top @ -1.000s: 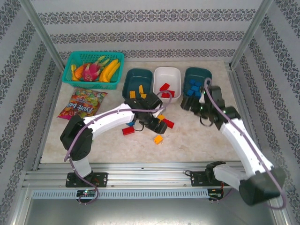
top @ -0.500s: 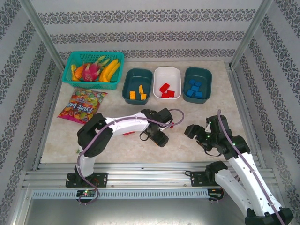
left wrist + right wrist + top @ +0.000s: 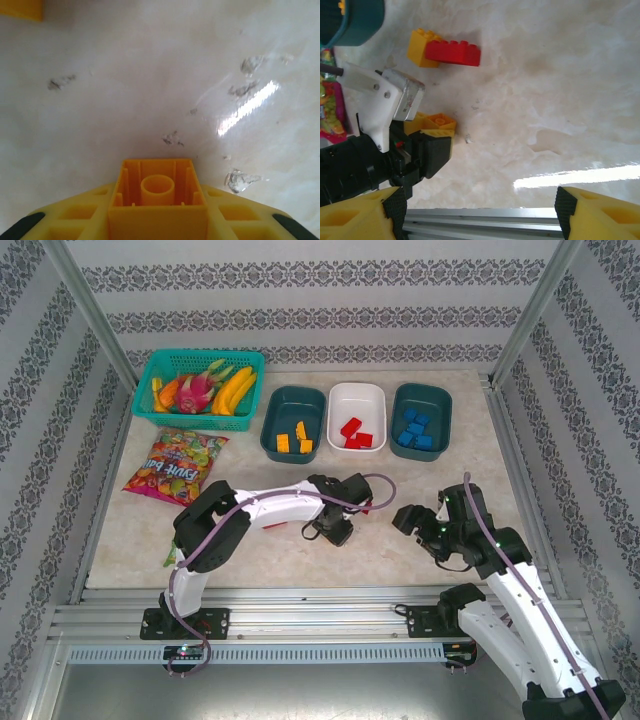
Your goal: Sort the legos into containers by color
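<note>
Lego block of yellow-orange plastic (image 3: 158,187) pinched in the left gripper (image 3: 336,529), down at the pale marble-look tabletop (image 3: 210,75).
Nearest me, the left arm (image 3: 270,505) folds sharply at the elbow and reaches rightward across the middle of the table, wrist bent down, its yellow fingers (image 3: 75,220) pressed against both sides of the block. The right arm (image 3: 520,580) leans in from its base, and the right gripper (image 3: 408,518) hovers with jaws spread wide, holding nothing. Beyond them a red brick (image 3: 454,52) lies touching another yellow-orange piece (image 3: 420,47). Farthest off, three shallow plastic tubs sit in a row: a dark teal left tub (image 3: 290,405) with yellow-orange pieces, a white middle tub (image 3: 357,400) with red ones, and a dark teal right tub (image 3: 435,400) with blue ones.
</note>
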`<move>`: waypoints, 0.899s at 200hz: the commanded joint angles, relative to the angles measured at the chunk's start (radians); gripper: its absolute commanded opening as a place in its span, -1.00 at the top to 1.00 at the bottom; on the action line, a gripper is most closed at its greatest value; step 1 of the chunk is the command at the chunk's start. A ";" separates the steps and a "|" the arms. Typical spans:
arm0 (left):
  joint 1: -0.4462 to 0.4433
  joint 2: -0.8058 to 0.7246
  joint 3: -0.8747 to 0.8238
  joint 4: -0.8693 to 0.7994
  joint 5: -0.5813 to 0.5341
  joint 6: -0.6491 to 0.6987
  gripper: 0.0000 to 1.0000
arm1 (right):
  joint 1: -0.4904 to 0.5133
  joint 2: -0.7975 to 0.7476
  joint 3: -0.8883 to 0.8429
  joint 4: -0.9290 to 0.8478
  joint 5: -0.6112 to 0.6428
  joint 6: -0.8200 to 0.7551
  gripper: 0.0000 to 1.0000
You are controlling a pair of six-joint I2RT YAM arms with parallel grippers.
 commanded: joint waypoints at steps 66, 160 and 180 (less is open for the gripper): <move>0.280 -0.095 0.244 -0.078 0.035 -0.144 0.23 | 0.036 0.178 0.117 0.625 -0.222 0.010 -0.61; 0.552 0.334 0.801 -0.139 -0.013 -0.139 0.22 | 0.133 0.658 0.418 0.894 -0.063 -0.089 -0.62; 0.582 0.388 0.861 -0.117 -0.059 -0.153 0.22 | 0.133 0.751 0.498 0.895 -0.087 -0.101 -0.61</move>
